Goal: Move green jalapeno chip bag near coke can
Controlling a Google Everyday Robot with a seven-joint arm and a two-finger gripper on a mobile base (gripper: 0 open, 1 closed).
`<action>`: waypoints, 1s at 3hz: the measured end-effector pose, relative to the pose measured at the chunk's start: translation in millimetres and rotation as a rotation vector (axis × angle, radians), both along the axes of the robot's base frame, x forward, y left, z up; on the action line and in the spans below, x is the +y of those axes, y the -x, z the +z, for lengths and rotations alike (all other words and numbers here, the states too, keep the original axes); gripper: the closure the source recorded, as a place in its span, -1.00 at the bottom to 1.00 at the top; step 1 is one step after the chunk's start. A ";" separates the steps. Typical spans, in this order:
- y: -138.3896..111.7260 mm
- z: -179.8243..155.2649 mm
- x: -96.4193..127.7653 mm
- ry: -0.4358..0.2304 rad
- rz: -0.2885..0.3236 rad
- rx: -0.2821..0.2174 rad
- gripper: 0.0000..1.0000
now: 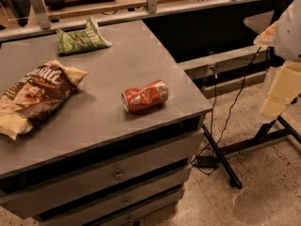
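Observation:
The green jalapeno chip bag (81,38) lies crinkled at the far side of the grey cabinet top (108,79), near its back edge. The coke can (145,96), dented and red-orange, lies on its side near the front right of the top, well apart from the bag. My gripper (281,92) hangs at the right edge of the view, off the cabinet and over the floor, far from both things and holding nothing that shows.
A large brown-and-cream snack bag (35,94) lies at the left of the top. The cabinet has drawers (117,173) below. A black cable (225,121) and a stand's black legs (235,154) lie on the floor at right. A railing (150,4) runs behind.

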State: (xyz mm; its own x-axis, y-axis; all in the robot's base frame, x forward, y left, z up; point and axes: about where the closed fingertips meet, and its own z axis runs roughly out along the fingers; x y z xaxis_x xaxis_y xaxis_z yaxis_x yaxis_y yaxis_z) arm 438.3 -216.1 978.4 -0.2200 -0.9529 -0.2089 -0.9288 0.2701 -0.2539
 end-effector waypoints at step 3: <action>-52.1 27.5 4.2 -0.299 -0.048 -0.153 -1.00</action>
State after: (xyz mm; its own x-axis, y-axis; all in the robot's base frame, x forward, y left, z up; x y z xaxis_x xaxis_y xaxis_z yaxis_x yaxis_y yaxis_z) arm 490.4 -211.9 1005.9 -0.2075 -0.8339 -0.5114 -0.8706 0.3958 -0.2923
